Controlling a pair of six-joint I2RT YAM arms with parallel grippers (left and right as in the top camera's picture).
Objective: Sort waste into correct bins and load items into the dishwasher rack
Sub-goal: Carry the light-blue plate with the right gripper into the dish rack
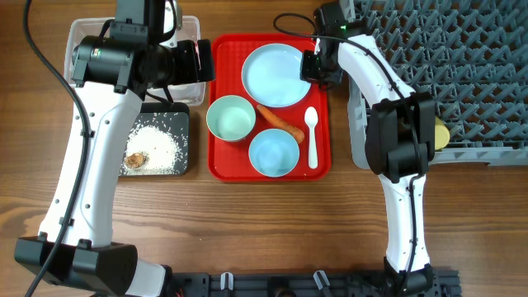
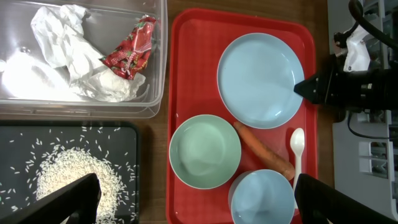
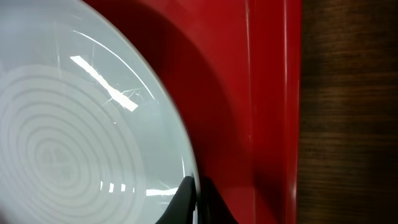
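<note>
The right gripper (image 1: 315, 66) is pinched shut on the right rim of the blue plate (image 1: 275, 74), which lies flat on the red tray (image 1: 223, 157) with the grey rack (image 1: 462, 74) just to its right, while the left gripper (image 1: 188, 62) hangs wide open over the clear tub (image 1: 82, 33).

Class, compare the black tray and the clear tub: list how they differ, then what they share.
The black tray is opaque and shallow; the clear tub is see-through and deeper. The black tray holds rice; the clear tub holds tissue and a wrapper. Both are rectangular.
</note>
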